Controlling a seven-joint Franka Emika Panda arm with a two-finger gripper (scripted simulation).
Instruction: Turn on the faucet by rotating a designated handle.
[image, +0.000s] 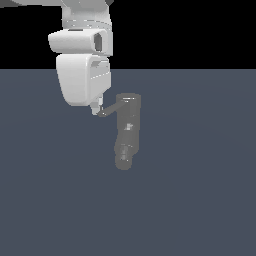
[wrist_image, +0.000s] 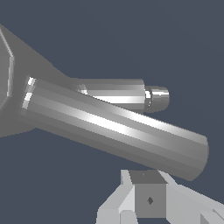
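In the exterior view the white arm (image: 82, 65) hangs at the left, its tool (image: 96, 109) at the free end of the handle (image: 111, 109). The rod runs rightward to the top of the faucet (image: 127, 131), which stands on the blue-gray floor (image: 200, 190). The wrist view shows the handle (wrist_image: 118, 127) close above one finger (wrist_image: 148, 197); I cannot tell whether the tool is apart or together.

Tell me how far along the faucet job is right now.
Done: the arm has reached the faucet, with the gripper at the outer end of the handle. In hand: a fingertip sits right beside the rod in the wrist view, though actual contact isn't clear. Left: pushing the handle around; nothing shows whether it has turned yet.
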